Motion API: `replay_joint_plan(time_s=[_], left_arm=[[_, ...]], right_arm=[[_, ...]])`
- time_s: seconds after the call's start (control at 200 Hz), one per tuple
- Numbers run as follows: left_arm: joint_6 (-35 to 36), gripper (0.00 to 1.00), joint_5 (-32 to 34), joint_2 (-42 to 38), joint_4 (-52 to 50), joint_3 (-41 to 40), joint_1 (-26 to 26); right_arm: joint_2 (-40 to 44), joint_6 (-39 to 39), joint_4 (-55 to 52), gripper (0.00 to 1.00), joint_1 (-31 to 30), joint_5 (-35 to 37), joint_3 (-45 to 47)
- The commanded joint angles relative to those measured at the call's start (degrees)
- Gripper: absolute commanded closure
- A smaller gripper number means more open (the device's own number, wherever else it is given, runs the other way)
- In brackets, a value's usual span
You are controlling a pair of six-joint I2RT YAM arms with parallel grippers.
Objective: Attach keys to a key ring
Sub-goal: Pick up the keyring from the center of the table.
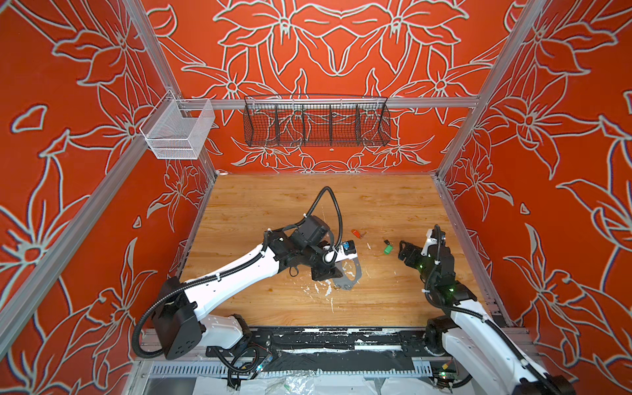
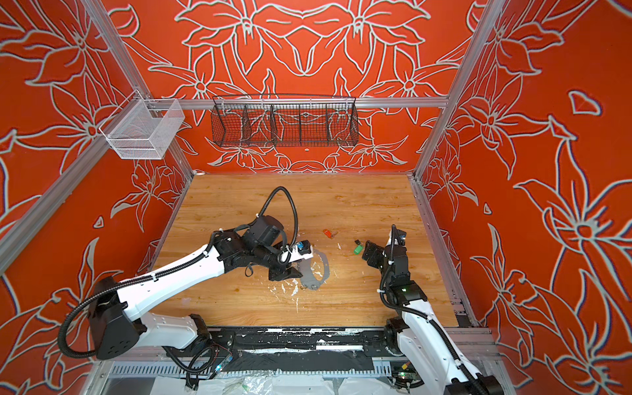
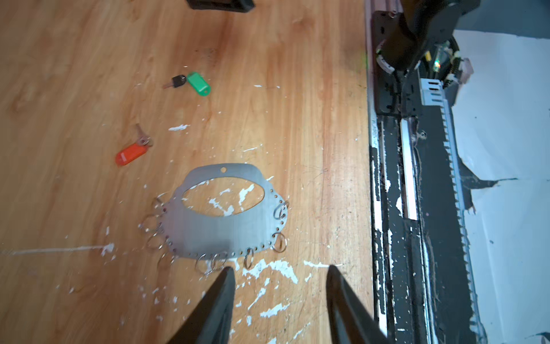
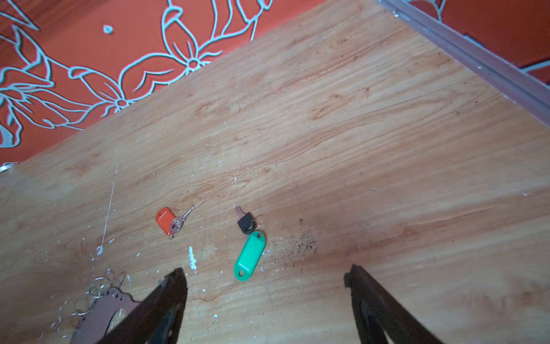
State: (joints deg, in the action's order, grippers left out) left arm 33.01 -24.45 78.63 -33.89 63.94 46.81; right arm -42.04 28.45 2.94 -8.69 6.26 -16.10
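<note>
Wooden table, viewed from overhead and from both wrists. Key ring lying flat near the front edge: a grey plate with an oval hole and small wire split rings along its rim. Left gripper just beside that rim, jaws apart, nothing between them. Right gripper spread wide and empty, with the green key on the table just ahead. Orange key nearby, also loose.

Likely trouble:
- flat plate sliding away under a closing jaw instead of lifting
- thin rings slipping free or snagging
- tag pinched while the tiny key swings out

White paint flecks scattered around, easily mistaken for metal. Nothing blocking either approach. Black wire basket and white mesh basket up on the frame, well apart from the work.
</note>
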Motion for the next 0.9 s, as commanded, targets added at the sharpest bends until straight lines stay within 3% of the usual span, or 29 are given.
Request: replay_joint_plan(time_s=[0.0,0.11,0.39,0.555,0.761,0.896], left_arm=[[5.31,0.53,-2.4,4.57,-0.5,3.7,1.57],[6.34,0.6,-2.39,10.38,-1.82,7.38,2.87],[5.92,0.62,0.02,20.72,-6.12,13.94,4.5],[2.49,0.62,8.35,24.51,-6.45,15.93,4.93],[4.07,0.62,12.47,28.9,-10.34,16.68,8.51],[1.29,0.62,14.3,32.57,-16.11,22.82,9.45]], right_arm=[[-2.13,-0.47,3.67,0.14,0.08,2.66,0.18],[-6.18,-1.19,5.22,0.15,0.11,2.11,-1.3],[-11.8,-2.15,6.96,0.16,0.1,2.02,-3.83],[-12.95,-2.26,7.85,0.15,0.12,2.44,-4.26],[-14.45,-2.6,7.61,0.16,0.13,1.78,-5.14],[-14.27,-2.57,7.77,0.16,0.08,1.6,-4.95]])
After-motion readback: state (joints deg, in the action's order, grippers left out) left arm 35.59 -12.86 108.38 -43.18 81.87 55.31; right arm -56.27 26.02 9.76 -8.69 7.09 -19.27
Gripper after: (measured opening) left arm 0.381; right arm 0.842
